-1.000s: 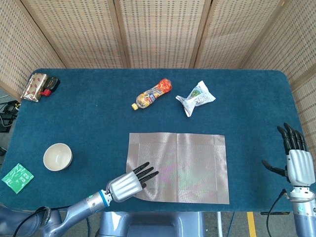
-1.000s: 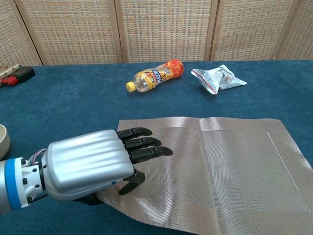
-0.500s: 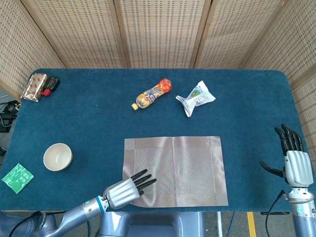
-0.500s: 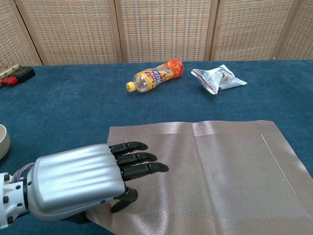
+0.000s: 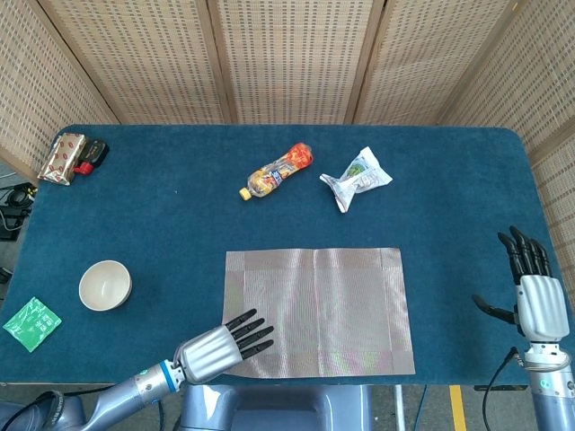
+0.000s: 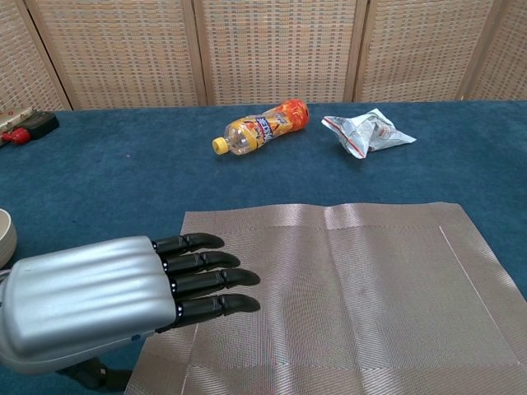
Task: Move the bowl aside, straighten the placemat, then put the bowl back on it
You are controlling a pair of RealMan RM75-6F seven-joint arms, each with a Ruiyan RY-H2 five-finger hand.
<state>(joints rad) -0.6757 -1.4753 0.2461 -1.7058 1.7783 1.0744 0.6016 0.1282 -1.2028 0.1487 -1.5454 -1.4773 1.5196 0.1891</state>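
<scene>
Head view shows the placemat (image 5: 318, 312) lying flat and square to the near edge of the blue desk (image 5: 180, 215), its front border close to that edge. The left hand (image 5: 218, 346) sits at the placemat's near-left corner, palm down, its dark fingers (image 5: 250, 330) stretched out straight and slightly apart over the weave, holding nothing. Whether the fingertips press on the placemat or hover just above it cannot be told. In the chest view the same left hand (image 6: 107, 298) fills the lower left, its fingers (image 6: 210, 282) reaching over the placemat's (image 6: 354, 288) left border.

The bowl (image 5: 105, 285) stands upright on the bare desk well to the left of the placemat, apart from it; only a sliver of its rim (image 6: 5, 239) shows at the left edge of the chest view. A green packet (image 5: 32, 322) lies further left of the bowl, at the desk's near-left corner.

The right hand (image 5: 529, 294) is well to the right of the placemat, near the desk's right edge, fingers (image 5: 526, 252) extended and spread, thumb out to the side, empty.

Beyond the placemat, toward the far side of the desk, a plastic bottle (image 5: 277, 169) lies on its side, and a crumpled snack bag (image 5: 357, 177) lies to the right of it. Far to the left of these, at the far-left corner, lie a foil packet (image 5: 62, 157) and a small dark object (image 5: 91, 156) beside it.
</scene>
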